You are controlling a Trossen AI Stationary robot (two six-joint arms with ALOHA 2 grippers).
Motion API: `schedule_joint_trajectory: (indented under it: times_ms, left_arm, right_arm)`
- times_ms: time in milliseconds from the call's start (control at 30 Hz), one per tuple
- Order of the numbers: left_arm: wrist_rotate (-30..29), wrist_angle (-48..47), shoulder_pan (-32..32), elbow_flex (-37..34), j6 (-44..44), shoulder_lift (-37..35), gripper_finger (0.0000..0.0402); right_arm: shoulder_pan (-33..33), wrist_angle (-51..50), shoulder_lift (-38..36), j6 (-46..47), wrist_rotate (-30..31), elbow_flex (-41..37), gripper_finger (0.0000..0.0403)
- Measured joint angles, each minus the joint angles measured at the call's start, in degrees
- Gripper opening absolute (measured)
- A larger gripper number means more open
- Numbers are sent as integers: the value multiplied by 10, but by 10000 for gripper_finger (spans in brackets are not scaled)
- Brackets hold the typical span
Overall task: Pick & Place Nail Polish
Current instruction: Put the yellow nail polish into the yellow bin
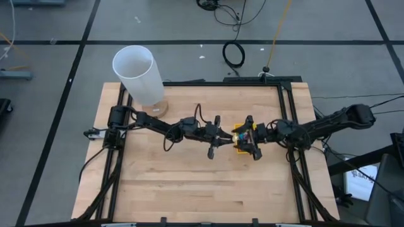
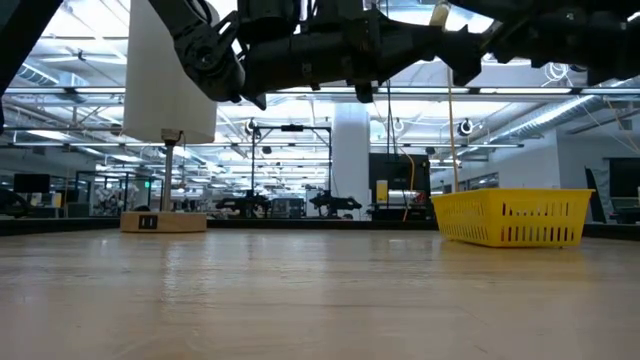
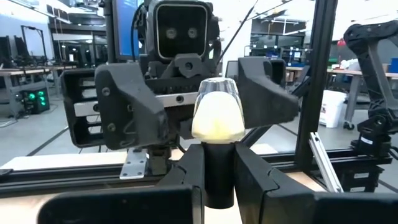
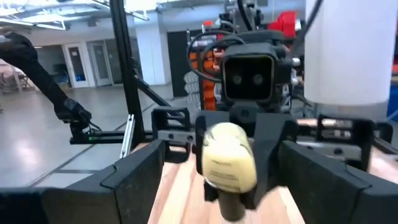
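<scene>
Wooden table (image 1: 189, 183) mid-air above centre: pale yellow nail polish bottle (image 3: 217, 118), rounded body, dark cap, is clamped by the cap in left gripper (image 3: 217, 168). Right gripper (image 4: 217, 180) is held spread wide around it, facing.

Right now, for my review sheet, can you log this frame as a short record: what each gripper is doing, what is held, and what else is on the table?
left gripper: left gripper shut on the dark cap of a pale yellow nail polish bottle, held up above mid-table
right gripper: right gripper open, facing the left one, its fingers either side of the bottle, no contact visible
handover status: bottle held by the left gripper only
yellow slotted plastic bin: on the wooden table, under the grippers
tall white cylinder: upright at the table's far left corner
</scene>
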Motion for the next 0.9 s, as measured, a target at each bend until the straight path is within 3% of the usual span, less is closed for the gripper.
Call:
schedule_joint_trajectory:
  times_ms: [200, 467, 567, 700, 900]
  left_arm:
    - [0, -6, 0, 0, 0, 0, 38]
    - [0, -6, 0, 0, -3, 0, 38]
    - [-1, -7, 0, 0, -6, 0, 43]
    - [-42, -40, -5, 3, -13, -2, 98]
    - [-66, -182, -28, 43, -8, -1, 230]
  right_arm:
    - [0, 39, 38, -16, 2, 0, 262]
    - [0, 39, 38, -26, 0, 0, 102]
    - [0, 39, 38, -34, -1, 0, 102]
    - [-1, 33, 29, -32, 3, 0, 102]
    - [0, -21, -23, -31, 18, 0, 102]
